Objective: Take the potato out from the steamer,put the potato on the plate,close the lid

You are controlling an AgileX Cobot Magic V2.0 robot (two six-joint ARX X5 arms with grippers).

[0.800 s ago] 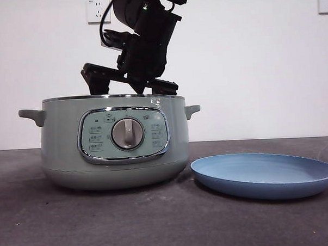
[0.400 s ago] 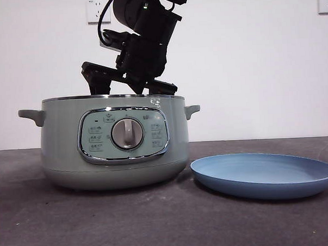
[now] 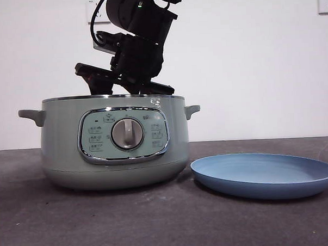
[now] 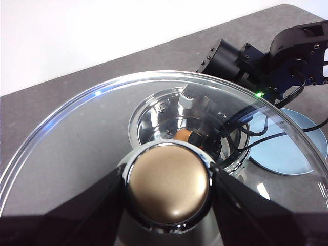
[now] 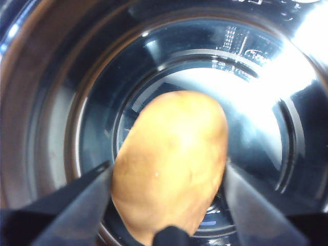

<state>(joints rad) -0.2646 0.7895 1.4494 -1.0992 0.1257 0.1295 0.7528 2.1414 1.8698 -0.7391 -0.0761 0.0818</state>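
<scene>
Gripping potato point(image 5: 171, 164), right hand point(image 5: 169, 179), steamer point(image 3: 115, 147)

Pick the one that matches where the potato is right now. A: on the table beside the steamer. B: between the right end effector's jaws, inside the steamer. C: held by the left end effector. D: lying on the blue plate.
B: the right wrist view shows the potato gripped between the right end effector jaws over the shiny inside of the steamer, while the plate lies bare.
</scene>
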